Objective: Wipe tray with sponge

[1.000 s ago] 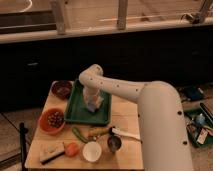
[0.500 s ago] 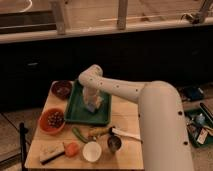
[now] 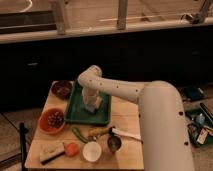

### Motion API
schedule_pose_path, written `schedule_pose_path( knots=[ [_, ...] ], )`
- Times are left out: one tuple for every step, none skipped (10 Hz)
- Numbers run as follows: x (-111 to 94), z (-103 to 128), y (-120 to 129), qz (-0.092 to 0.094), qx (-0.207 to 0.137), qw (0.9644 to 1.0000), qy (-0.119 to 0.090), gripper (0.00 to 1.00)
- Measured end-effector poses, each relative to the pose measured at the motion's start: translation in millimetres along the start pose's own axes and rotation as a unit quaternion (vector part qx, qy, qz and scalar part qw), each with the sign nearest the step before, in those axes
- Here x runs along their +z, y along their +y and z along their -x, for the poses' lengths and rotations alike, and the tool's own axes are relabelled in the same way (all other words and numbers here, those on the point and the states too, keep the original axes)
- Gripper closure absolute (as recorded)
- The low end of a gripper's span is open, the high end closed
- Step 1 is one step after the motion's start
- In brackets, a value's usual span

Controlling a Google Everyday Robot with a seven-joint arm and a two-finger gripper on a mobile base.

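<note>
tray [image 3: 75, 111] is sitting at the bench [image 3: 125, 119] back-left, w/ the sponge [image 3: 91, 108] lying inside it, right of centre, mostly hidden under the gripper [image 3: 91, 103]. gripper is pointing down onto the sponge; can't tell if fingers are apart or clamped. tray's left half is lying bare. orange bowl [image 3: 52, 120] is sitting just beside the tray's front-left corner. nothing is shifting vs 0.5 s ago.
</note>
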State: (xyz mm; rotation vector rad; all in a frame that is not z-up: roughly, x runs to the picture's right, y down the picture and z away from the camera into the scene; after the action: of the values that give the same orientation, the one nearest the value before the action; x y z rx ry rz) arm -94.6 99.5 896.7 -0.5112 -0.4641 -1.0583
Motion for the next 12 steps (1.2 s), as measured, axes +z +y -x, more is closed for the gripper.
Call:
schedule_pose_path(
  knots=[
    [-0.4, 7.9, -8.3, -0.004, -0.016, 0.9999, -0.003, 1.00],
    [0.1, 14.0, -10.0, -0.005, -0.025, 0.9997, -0.007, 1.00],
    [2.0, 21.4, -9.5, -0.005, -0.032, 0.9994, -0.011, 1.00],
    [3.8, 27.3, -5.8, -0.003, -0.035, 0.9993, -0.015, 1.00],
    [4.2, 30.2, 2.9, -0.001, -0.030, 0.9994, -0.016, 1.00],
    [3.8, 28.3, 10.7, 0.000, -0.025, 0.9996, -0.015, 1.00],
    [1.8, 25.0, 18.2, 0.001, -0.017, 0.9998, -0.013, 1.00],
    [-1.8, 17.8, 19.1, 0.001, -0.014, 0.9999, -0.007, 1.00],
    [-3.7, 12.7, 17.4, 0.001, -0.013, 0.9999, -0.004, 1.00],
    [-7.0, 6.3, 11.1, 0.001, -0.017, 0.9998, 0.000, 1.00],
    [-8.4, 3.9, 5.2, 0.002, -0.024, 0.9997, 0.001, 1.00],
    [-8.7, 4.2, -1.2, 0.000, -0.032, 0.9995, 0.001, 1.00]
  ],
)
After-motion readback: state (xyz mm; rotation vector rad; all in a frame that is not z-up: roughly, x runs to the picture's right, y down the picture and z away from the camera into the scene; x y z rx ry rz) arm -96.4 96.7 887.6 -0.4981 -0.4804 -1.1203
